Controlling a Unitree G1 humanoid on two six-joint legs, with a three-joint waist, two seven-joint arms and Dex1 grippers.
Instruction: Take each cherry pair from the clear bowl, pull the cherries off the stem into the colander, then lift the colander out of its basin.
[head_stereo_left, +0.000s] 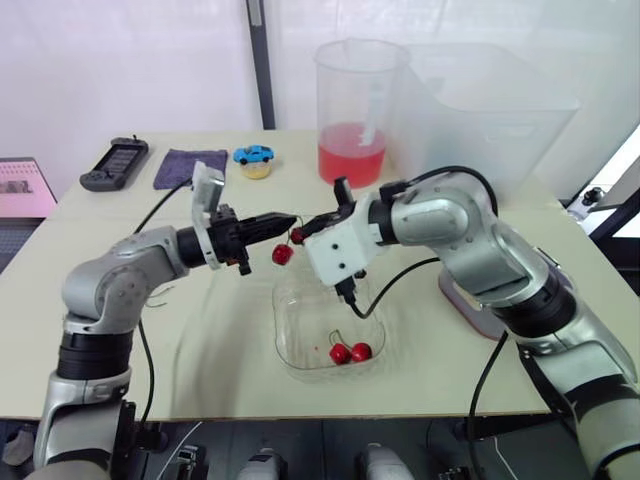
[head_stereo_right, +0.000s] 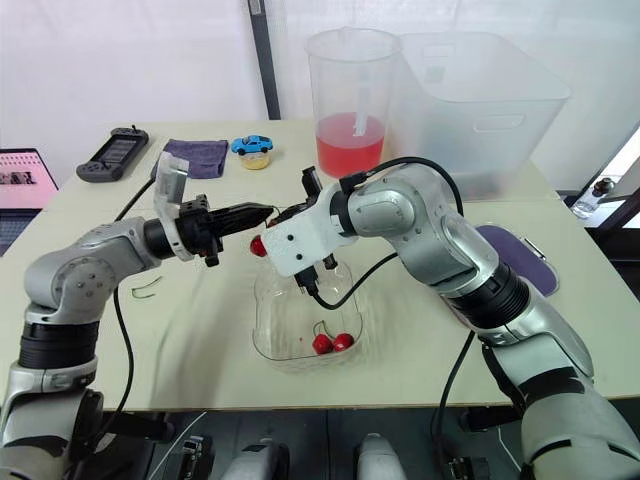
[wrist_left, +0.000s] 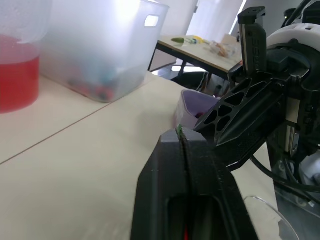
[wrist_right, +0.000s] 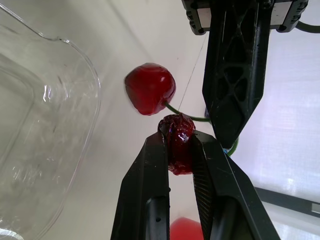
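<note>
Mid-pull: left claw (head_stereo_left: 283, 220) is clamped shut on the green stem (wrist_right: 187, 116); right claw (wrist_right: 178, 139) pinches one cherry (head_stereo_left: 297, 236) of the pair, set opposite so the two can tug apart; second cherry (head_stereo_left: 283, 254) hangs free off the stem. The pair is held in the air over the clear bowl (head_stereo_left: 300, 330), near its 11 o'clock rim; another cherry pair (head_stereo_left: 350, 352) waits inside. Purple colander (head_stereo_right: 520, 255), probably, sits on the counter (head_stereo_left: 220, 350) at the bowl's 3 o'clock, well apart; a cherry freed here would likely miss it.
</note>
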